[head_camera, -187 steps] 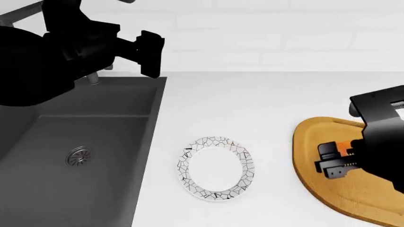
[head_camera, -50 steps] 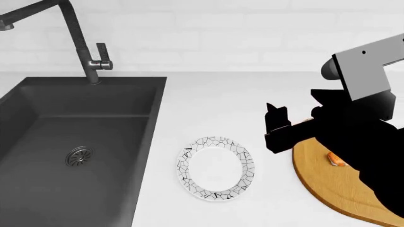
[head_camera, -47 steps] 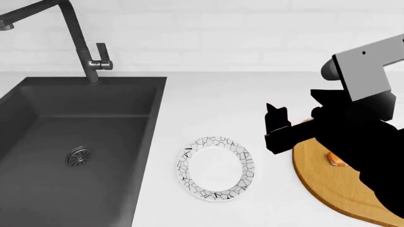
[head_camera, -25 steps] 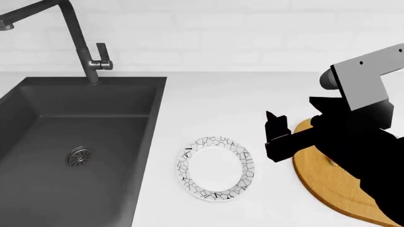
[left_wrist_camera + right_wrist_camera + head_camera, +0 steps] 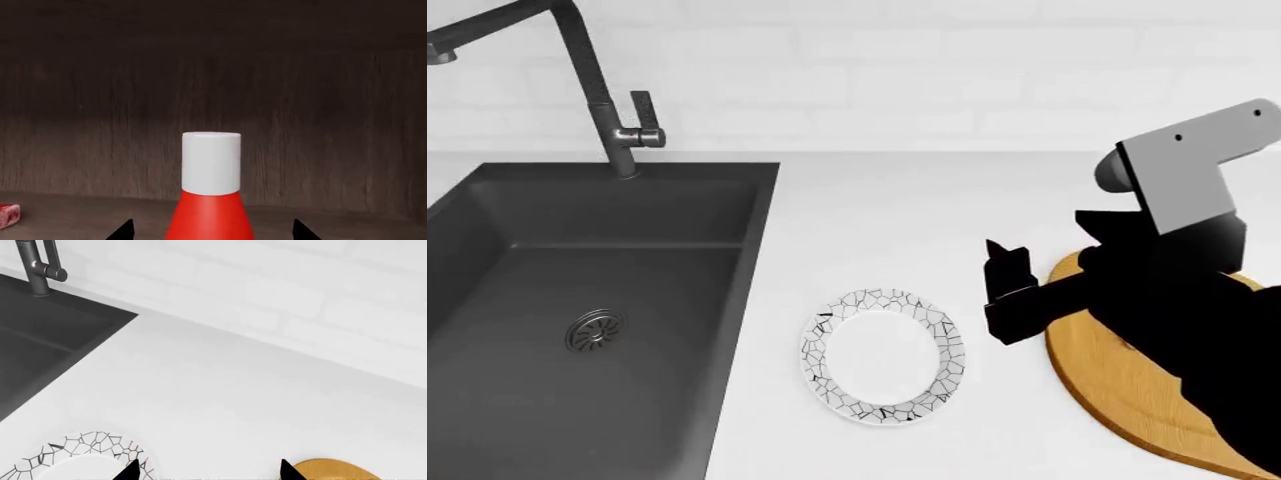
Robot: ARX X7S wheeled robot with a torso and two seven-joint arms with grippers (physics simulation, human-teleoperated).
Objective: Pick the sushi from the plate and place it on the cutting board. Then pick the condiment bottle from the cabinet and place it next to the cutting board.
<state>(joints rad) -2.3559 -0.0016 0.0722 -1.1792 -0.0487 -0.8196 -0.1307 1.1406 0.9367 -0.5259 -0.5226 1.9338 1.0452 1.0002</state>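
Observation:
The condiment bottle (image 5: 211,200), red with a white cap, stands upright on the dark wooden cabinet shelf. My left gripper (image 5: 212,232) is open, with one fingertip on each side of the bottle's body and a gap to each. The left gripper is outside the head view. The plate (image 5: 884,357) lies bare on the white counter. My right gripper (image 5: 1012,285) hangs open and holds nothing, above the counter between the plate and the cutting board (image 5: 1108,385). My right arm covers much of the board and hides the sushi. In the right wrist view the plate (image 5: 80,452) and the cutting board (image 5: 330,469) flank the open right gripper (image 5: 208,471).
A dark sink (image 5: 587,310) with a black faucet (image 5: 601,90) fills the counter's left side. A white tiled wall (image 5: 961,70) runs along the back. A small pinkish-red block (image 5: 8,215) lies on the cabinet shelf to one side of the bottle.
The right gripper let go of the sushi on the board, rose, and its arm drifted over the sushi, hiding it. The left arm has left the head view.

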